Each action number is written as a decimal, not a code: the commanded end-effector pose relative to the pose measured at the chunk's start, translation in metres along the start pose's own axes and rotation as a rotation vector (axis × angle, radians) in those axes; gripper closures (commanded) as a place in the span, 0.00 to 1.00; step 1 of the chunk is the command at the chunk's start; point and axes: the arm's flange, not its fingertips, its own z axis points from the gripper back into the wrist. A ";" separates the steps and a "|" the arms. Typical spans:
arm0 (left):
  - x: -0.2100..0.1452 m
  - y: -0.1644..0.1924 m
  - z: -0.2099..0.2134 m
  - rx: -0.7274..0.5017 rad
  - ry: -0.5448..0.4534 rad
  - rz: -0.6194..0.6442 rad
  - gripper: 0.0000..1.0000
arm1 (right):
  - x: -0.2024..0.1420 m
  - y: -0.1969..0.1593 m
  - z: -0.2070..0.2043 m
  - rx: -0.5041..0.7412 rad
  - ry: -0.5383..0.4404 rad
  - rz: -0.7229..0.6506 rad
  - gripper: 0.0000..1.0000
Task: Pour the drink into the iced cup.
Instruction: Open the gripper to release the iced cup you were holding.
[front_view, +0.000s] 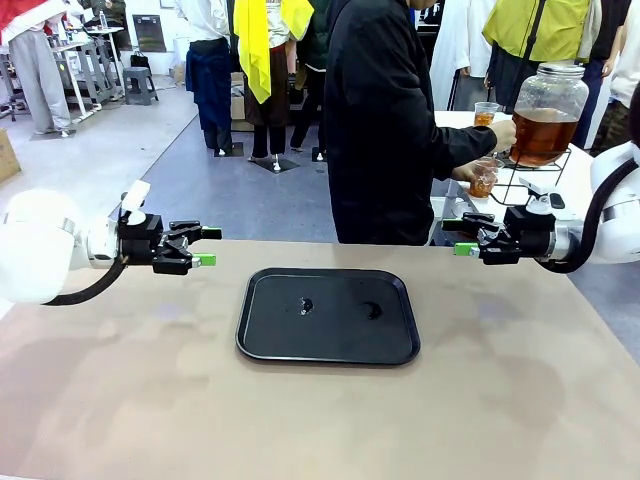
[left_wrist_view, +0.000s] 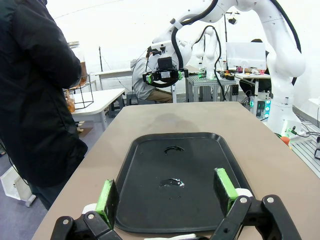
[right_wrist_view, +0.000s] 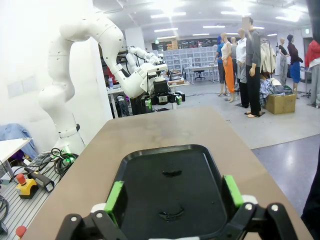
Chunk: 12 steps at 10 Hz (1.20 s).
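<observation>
Person (front_view: 385, 120) in dark top stands at far edge of surface (front_view: 120, 400), abt 1 o'clock from the tray (front_view: 328, 316), turned toward a side table; head cut off by frame top in front view, body cut by left edge in left wrist view. Drink (front_view: 541, 135): amber liquid in a big glass dispenser jar on a wire stand at 2 o'clock, off the main surface; person's one hand (front_view: 503, 133) is on the jar, other hand (front_view: 466, 172) holds a small cup (front_view: 483, 184) w/ orange liquid just below it. Whether cup has ice – too small to tell. 2nd cup (front_view: 486, 113) w/ orange tint sits behind on the white table. Left end effector (front_view: 209, 246) hovers above surface at 9 o'clock of tray, fingers apart, nothing btwn the green pads (left_wrist_view: 106, 196). Right end effector (front_view: 461, 236) at 3 o'clock, also spread wide, empty; pads (right_wrist_view: 232, 190) frame the tray in its wrist view. Tray is black, rounded corners, mid-surface, w/ two small wet-looking marks (front_view: 306, 304) – exact nature hard to make out. Surface is tan/beige, matte, faintly blotchy. Room: open hall, grey floor, white walls, shelving and other work tables far back, clothed mannequins standing behind.
</observation>
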 end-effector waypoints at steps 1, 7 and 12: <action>0.002 0.001 0.000 0.000 -0.002 0.006 0.00 | 0.002 0.000 0.000 0.001 0.003 0.000 0.00; 0.002 0.001 0.000 0.000 -0.002 0.006 0.00 | 0.002 0.000 0.000 0.001 0.003 0.000 0.00; 0.002 0.001 0.000 0.000 -0.002 0.006 0.00 | 0.002 0.000 0.000 0.001 0.003 0.000 0.00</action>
